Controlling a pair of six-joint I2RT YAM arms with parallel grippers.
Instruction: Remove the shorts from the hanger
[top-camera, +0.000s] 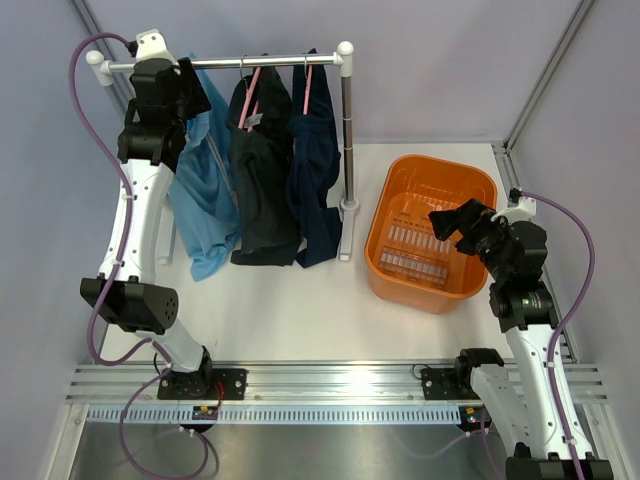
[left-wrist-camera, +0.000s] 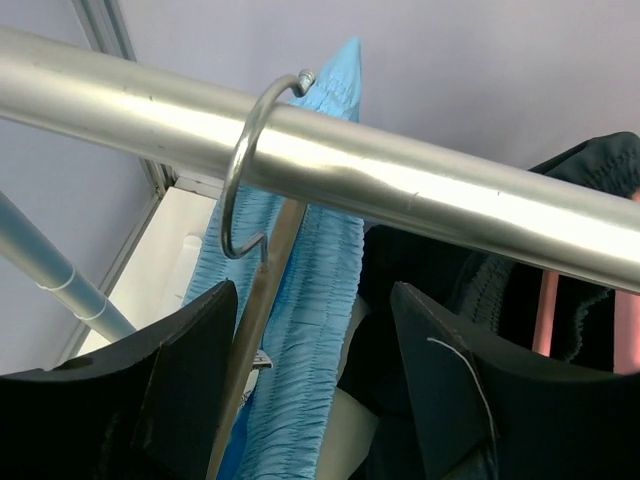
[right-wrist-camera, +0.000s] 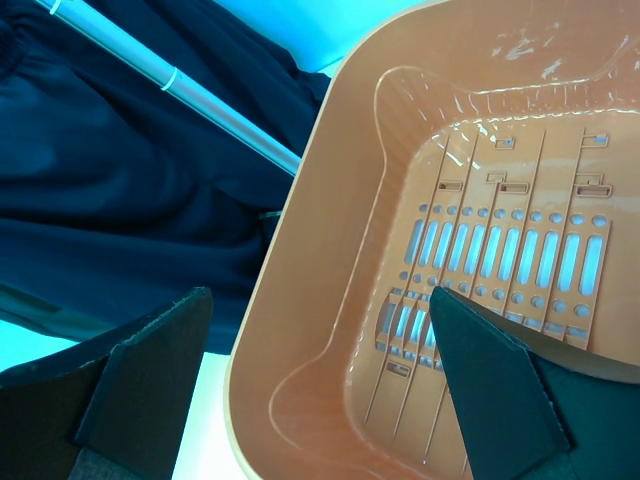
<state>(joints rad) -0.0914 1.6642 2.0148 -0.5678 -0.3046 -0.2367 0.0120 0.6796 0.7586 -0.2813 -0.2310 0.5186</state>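
Observation:
Three pairs of shorts hang on a rail (top-camera: 270, 62): light blue (top-camera: 205, 200) at the left, black (top-camera: 262, 190) in the middle, dark navy (top-camera: 315, 170) at the right. My left gripper (top-camera: 195, 85) is open, up at the rail by the light blue pair. In the left wrist view its fingers (left-wrist-camera: 170, 380) straddle the blue waistband (left-wrist-camera: 310, 300) and the metal hanger hook (left-wrist-camera: 245, 170) without touching them. My right gripper (top-camera: 450, 222) is open and empty above the orange basket (top-camera: 395, 190), whose wall also shows in the right wrist view (right-wrist-camera: 320, 330).
The rack's upright post (top-camera: 348, 140) and foot stand between the navy shorts and the basket. Pink hangers (top-camera: 306, 85) hold the two dark pairs. Frame posts stand at the back corners. A metal rail (top-camera: 320, 385) runs along the near table edge.

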